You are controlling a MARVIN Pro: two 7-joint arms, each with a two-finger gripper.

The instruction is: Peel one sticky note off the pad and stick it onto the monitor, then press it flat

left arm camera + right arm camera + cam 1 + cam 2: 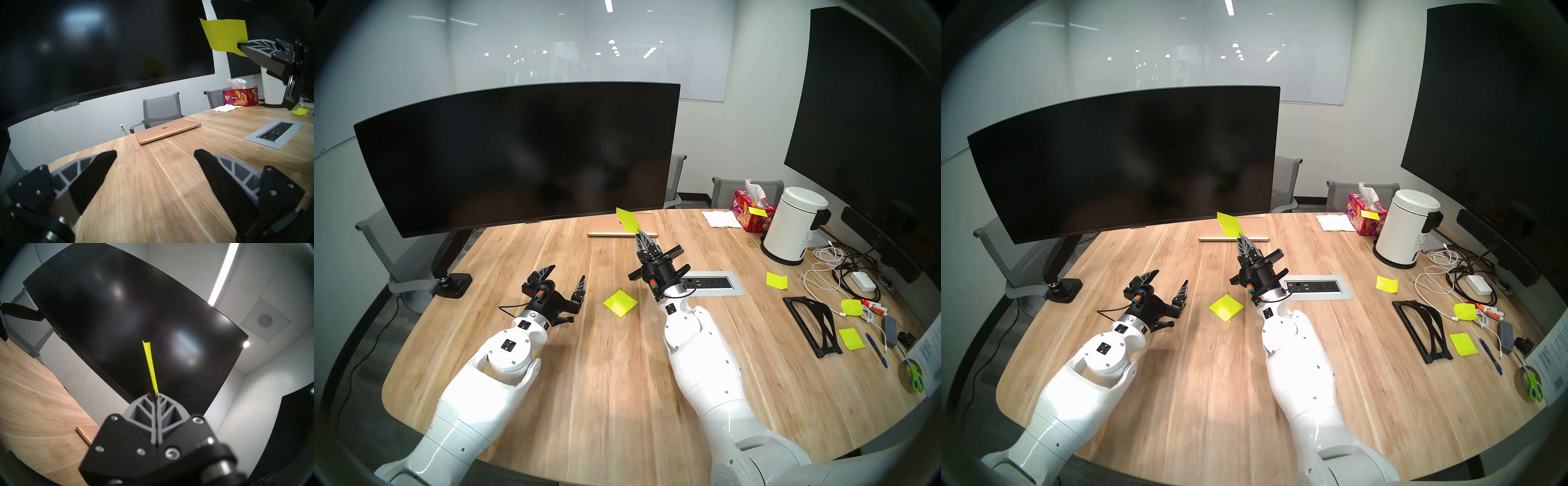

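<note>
With the right claw [639, 234] pinching the sticky note [628, 220] by one corner at centre frame, just below the monitor [517, 156], it should carry it face-on to the screen, adhesive side first, while the left claw [563, 276] waits spread, ready to press.

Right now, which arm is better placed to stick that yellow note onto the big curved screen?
The right: its fingers already pinch the sticky note raised near the monitor. The left fingers are open and empty, low over the table.
</note>
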